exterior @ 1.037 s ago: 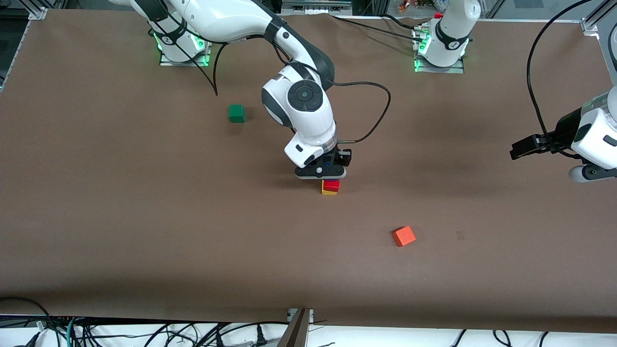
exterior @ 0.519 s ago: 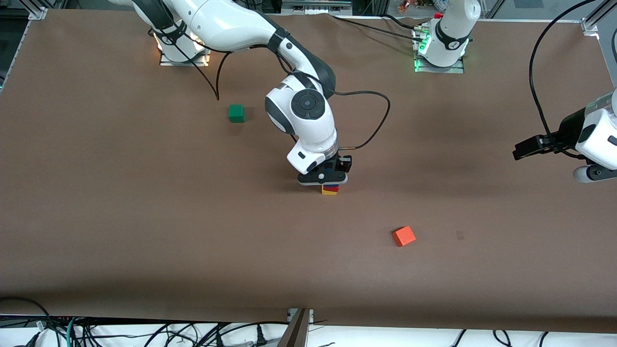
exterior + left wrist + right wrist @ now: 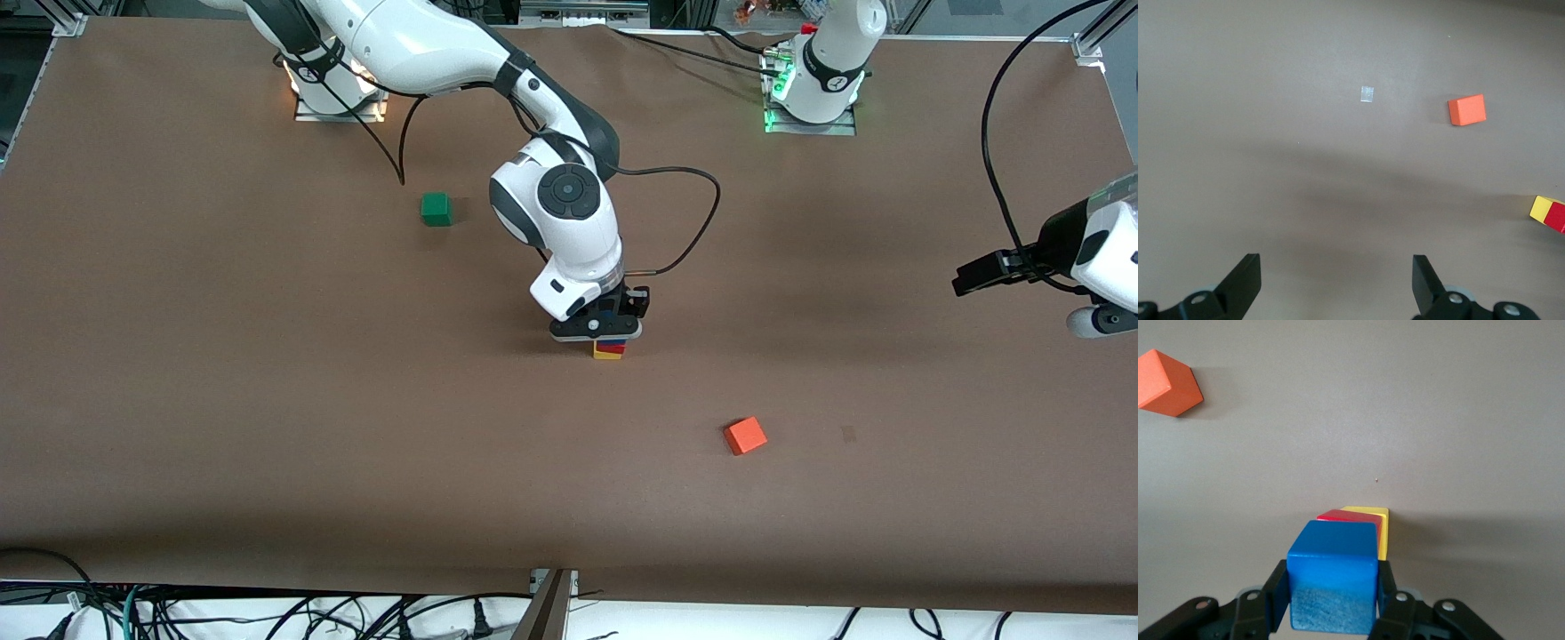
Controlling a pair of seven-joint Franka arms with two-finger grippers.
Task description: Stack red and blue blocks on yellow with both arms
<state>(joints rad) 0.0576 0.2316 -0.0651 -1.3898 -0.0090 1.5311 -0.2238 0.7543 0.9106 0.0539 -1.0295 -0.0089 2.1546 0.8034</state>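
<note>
Now: right gripper (image 3: 1331, 600) clenched on blue (image 3: 1333, 583) over red (image 3: 1348, 515)/yellow (image 3: 607, 354) | risk: offset release topples stack | left gripper (image 3: 1336, 283) spread, waiting.

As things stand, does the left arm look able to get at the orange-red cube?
Probably yes: the orange-red cube lies alone on bare table, and the open left pincer has nothing between them.

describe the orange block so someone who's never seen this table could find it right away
Start at the right tool, shut on the blue block over the red block and yellow block at mid-table. The orange-red block lies alone, nearer the front camera and toward the left arm's end. It is lighter than the red and sits askew.
</note>
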